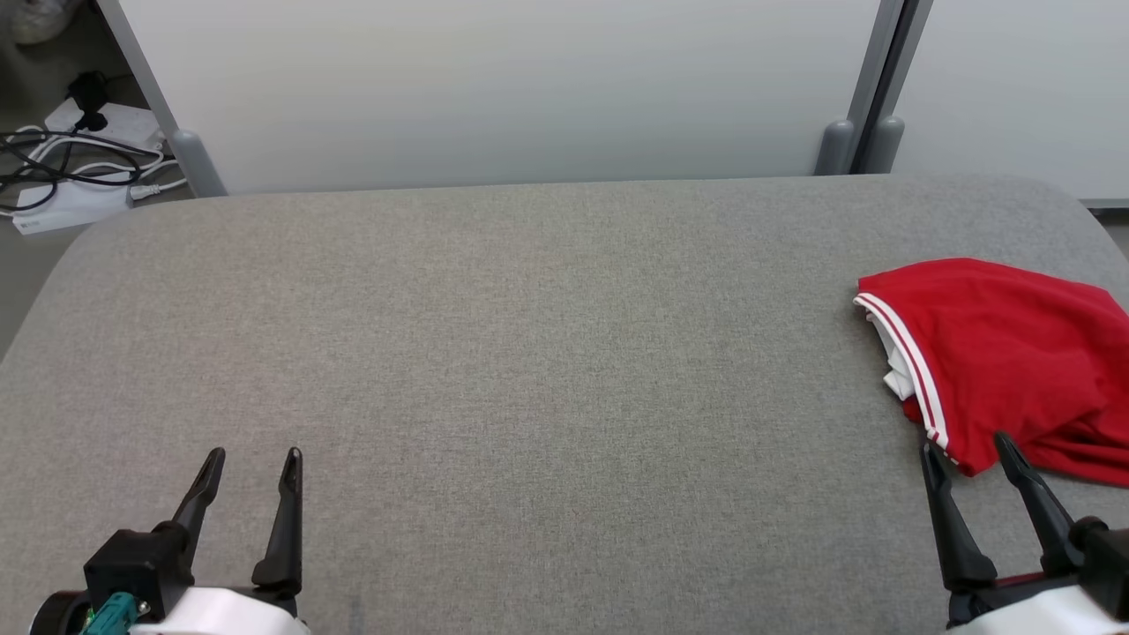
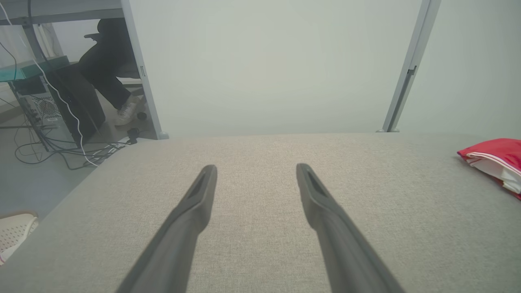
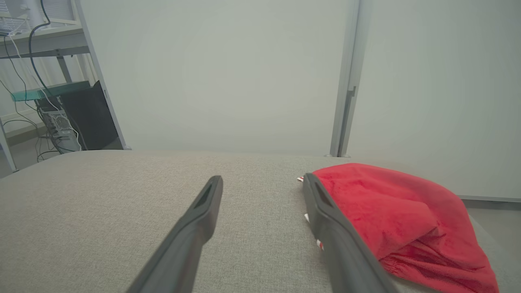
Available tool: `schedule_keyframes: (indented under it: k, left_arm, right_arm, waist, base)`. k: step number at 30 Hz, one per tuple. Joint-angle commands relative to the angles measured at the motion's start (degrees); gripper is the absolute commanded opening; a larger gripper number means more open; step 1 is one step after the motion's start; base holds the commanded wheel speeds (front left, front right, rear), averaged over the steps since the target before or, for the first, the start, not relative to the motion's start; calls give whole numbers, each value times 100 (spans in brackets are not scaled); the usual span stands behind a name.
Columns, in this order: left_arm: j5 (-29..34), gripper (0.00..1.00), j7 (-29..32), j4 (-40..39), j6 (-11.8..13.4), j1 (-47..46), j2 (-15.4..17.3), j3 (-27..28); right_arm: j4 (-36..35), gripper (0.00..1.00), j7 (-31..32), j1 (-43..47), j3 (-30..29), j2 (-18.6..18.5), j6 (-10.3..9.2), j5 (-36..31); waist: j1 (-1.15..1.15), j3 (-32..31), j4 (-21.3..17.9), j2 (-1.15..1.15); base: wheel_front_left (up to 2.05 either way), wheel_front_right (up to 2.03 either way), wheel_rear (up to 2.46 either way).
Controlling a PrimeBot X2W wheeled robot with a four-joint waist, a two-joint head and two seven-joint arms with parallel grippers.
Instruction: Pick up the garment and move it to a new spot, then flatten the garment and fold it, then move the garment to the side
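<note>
While the grey table (image 1: 529, 353) gives me open room from nine o'clock through centre, the red garment (image 1: 997, 362) lies bunched at three o'clock, against the right edge. My left gripper (image 1: 255, 452) and right gripper (image 1: 964, 444) gape wide, empty, with the right's tips just beside the hem.
</note>
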Motion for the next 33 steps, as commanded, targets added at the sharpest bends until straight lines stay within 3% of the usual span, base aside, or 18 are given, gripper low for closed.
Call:
schedule_keyframes:
  k: [1, 33]
  left_arm:
    - [-38, 100, -73, -63, -44, -182, 148, 249]
    - [-77, 100, -223, 95, -145, -77, 107, 275]
  right_arm:
    - [-208, 100, 24, -40, 50, -61, -1, -77]
    - [-629, 100, 259, 389, -450, 330, -1, -101]
  waist:
    - [0, -48, 16, 0]
    - [0, -71, 55, 0]
  base:
    - [0, 0, 0]
    - [0, 0, 0]
